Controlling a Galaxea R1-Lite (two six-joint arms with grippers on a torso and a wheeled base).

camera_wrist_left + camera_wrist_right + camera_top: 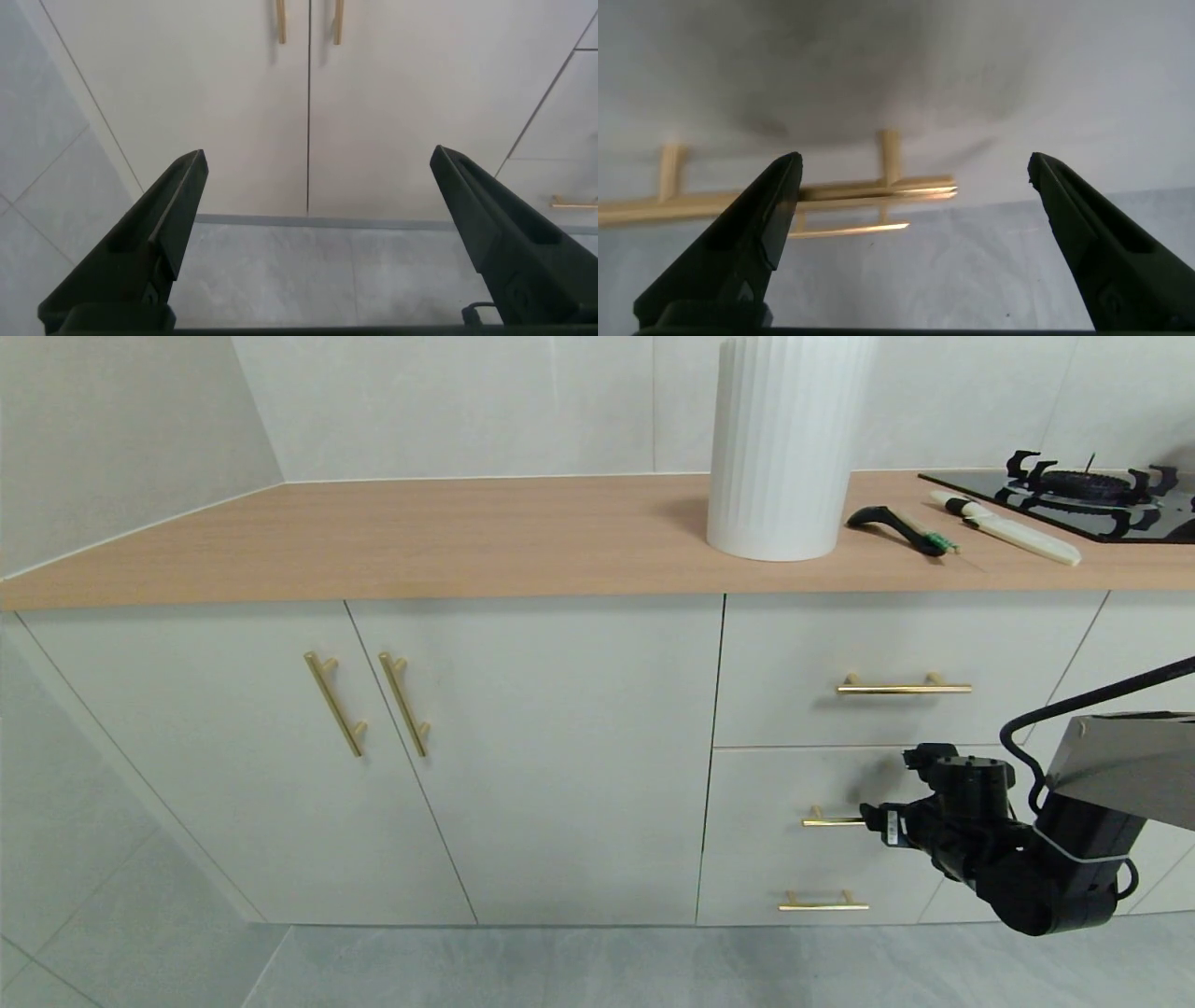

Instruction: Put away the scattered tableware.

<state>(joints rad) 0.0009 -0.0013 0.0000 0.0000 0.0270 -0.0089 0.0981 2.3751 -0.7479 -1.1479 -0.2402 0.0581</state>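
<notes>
Wooden table (467, 537), we note, holds white knife (1013, 534) and black-handled utensil (896, 527) beside a white canister (782, 448); right gripper (876, 819) at middle drawer handle (826, 820), left gripper (313, 243) facing cupboard doors (402, 112), fingers of both apart.

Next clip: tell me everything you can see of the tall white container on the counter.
The container is a tall white cylinder with fine vertical ribs all round and a matt surface, perhaps ceramic or plastic. Its top runs past the picture's edge, so it cannot be told whether it is open or lidded. It stands upright on the wooden counter, above the drawers. A black-handled tool lies close on its right, seemingly not touching it.
</notes>
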